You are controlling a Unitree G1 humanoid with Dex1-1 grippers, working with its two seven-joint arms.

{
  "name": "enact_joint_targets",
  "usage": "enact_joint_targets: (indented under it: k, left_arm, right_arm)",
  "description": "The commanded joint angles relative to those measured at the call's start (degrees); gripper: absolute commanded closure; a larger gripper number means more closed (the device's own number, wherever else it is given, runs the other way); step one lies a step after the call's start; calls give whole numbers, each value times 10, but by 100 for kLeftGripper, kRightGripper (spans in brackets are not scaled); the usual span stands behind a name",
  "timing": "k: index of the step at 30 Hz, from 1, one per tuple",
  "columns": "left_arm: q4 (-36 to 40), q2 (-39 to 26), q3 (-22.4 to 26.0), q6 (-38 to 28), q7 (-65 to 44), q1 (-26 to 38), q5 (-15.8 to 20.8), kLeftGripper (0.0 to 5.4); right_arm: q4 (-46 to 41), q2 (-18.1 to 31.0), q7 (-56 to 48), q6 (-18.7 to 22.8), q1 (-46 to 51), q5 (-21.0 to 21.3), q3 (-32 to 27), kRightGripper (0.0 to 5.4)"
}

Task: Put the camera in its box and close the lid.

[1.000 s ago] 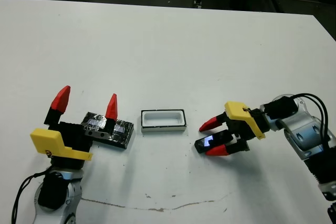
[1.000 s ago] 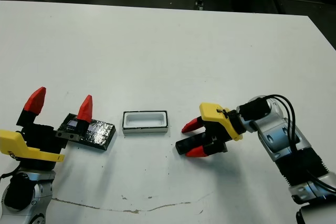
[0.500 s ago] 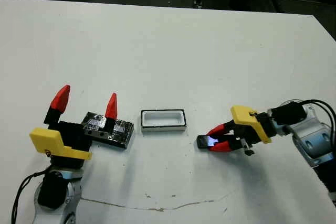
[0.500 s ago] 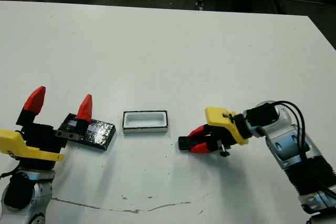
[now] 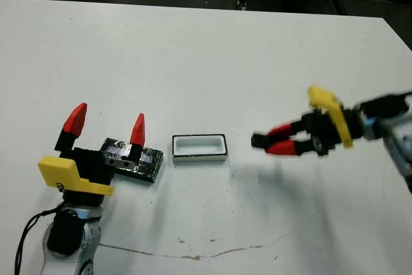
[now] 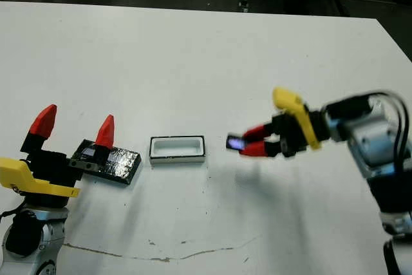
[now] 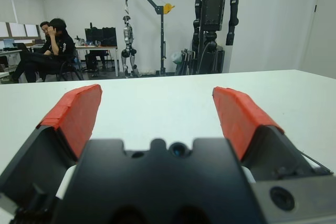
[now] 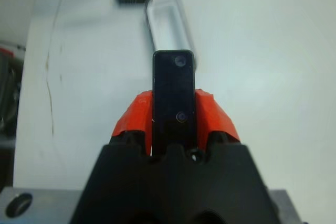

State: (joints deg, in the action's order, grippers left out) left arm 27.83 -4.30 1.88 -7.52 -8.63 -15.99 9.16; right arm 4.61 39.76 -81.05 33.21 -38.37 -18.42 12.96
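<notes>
Clamped on the camera (image 8: 173, 98), the right gripper (image 6: 254, 143) carries it above the table, just beside the box (image 6: 177, 149). It looks light, rigid and glossy, likely slippery; gripping its long edges suits. Left gripper (image 5: 106, 130) gapes by the lid (image 5: 132, 159).

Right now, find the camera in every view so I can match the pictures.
Left eye view: camera in the right gripper, right of the box.
Right eye view: camera, again right of the box.
Left wrist view: not in it.
Right wrist view: central, between the red fingers.
Shared landmark: the box.
</notes>
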Motion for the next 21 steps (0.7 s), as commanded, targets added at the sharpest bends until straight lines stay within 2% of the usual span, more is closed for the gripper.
enact_joint_targets:
  k: [1,4,12,16,21]
  left_arm:
    - [-4,2,-3,5,4,-5,-6,0]
    - [-4,5,-6,5,6,-6,-6,0]
    - [-1,8,-8,9,11,-8,-4,0]
    - [-3,8,-9,7,12,-6,-8,0]
    - [-1,7,-9,8,12,-7,-7,0]
  right_arm:
    - [-4,-30,59,23,-24,-3,-14,375]
    - [-2,-69,105,34,-32,-9,-17,375]
    - [39,-148,158,14,-48,10,13,375]
    - [66,-174,170,-26,-51,37,35,375]
    - [83,-193,171,-14,-55,45,50,375]
